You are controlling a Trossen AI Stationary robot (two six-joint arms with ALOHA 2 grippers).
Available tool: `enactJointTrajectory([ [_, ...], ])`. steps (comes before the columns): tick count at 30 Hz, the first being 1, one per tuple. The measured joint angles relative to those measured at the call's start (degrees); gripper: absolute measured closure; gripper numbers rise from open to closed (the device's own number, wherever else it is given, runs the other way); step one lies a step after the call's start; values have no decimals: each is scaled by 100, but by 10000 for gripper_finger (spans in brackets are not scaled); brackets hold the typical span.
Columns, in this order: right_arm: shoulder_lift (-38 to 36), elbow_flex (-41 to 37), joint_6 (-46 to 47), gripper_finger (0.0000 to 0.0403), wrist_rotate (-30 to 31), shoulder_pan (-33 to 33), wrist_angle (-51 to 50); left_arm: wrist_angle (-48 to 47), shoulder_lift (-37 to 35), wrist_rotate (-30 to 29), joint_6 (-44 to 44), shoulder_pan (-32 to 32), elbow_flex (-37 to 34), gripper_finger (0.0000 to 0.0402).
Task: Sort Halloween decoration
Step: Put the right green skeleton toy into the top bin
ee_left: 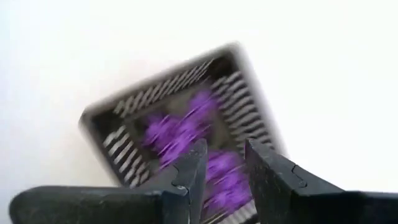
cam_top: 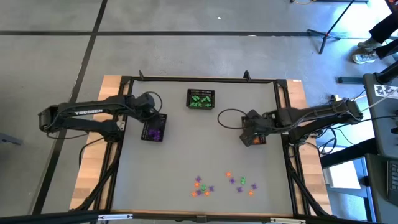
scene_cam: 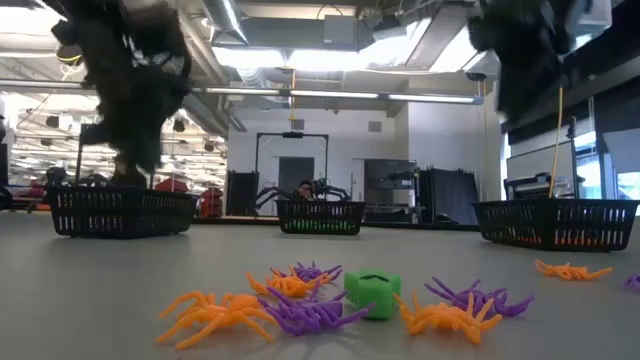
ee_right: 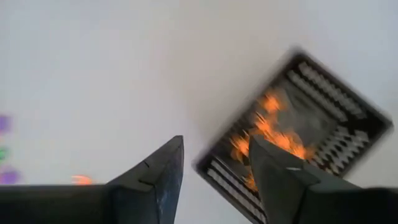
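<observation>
The Halloween decoration is a scatter of small purple, orange and green trinkets [cam_top: 224, 183] lying near the table's near edge; in the low view they are spiders and a green cube [scene_cam: 372, 295]. More purple ones lie in the left black mesh basket [cam_top: 153, 131], more orange ones in the right basket [cam_top: 259, 140], and green ones in the far basket [cam_top: 201, 99]. My left gripper [ee_left: 224, 157] hovers above the purple basket [ee_left: 180, 124], open and empty. My right gripper [ee_right: 214, 152] hovers open and empty beside the orange basket [ee_right: 298, 143], on its near-left side.
All three baskets stand on the grey table: left [scene_cam: 120, 212], far middle [scene_cam: 320, 217], right [scene_cam: 555, 222]. A black cable [cam_top: 227, 118] loops in the air from the right arm's gripper. Bare table lies between the baskets and the trinkets. A person's feet [cam_top: 367, 53] show beyond the far right corner.
</observation>
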Motion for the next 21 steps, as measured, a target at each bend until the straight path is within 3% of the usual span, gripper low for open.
enactJointTrajectory([
  [5, -4, 649, -805, 235, -176, 194, 780, 148, -375, -323, 433, -13, 690, 300],
  [10, 133, 678, -1397, 237, -552, 946, 1315, 664, -539, -466, 910, -285, 1127, 300],
  [15, 620, 670, -963, 237, -608, 1910, 1043, 2003, -610, -460, 1126, -1061, 1152, 300],
  [21, 1310, 665, -281, 237, -824, 2982, 996, 3044, -610, -1402, 1415, -2023, 1156, 300],
])
